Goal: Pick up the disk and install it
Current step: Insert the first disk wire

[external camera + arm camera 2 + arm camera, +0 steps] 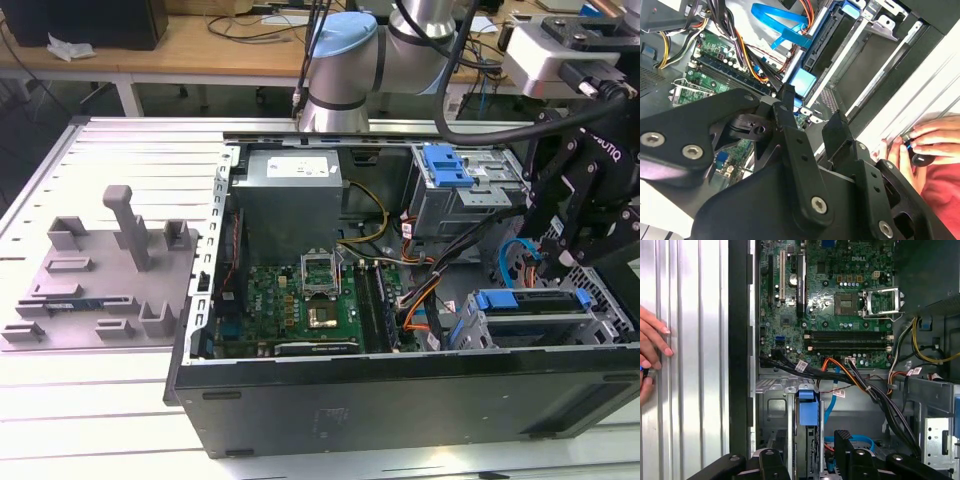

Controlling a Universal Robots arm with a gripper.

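The disk stands on edge in a grey drive cage at one corner of the open computer case, with its blue carrier frame on top and silver body below. The hand hangs just above it, released and gripping nothing, while the arm reaches over the case.

An open computer case lies beside a grey plastic stand.
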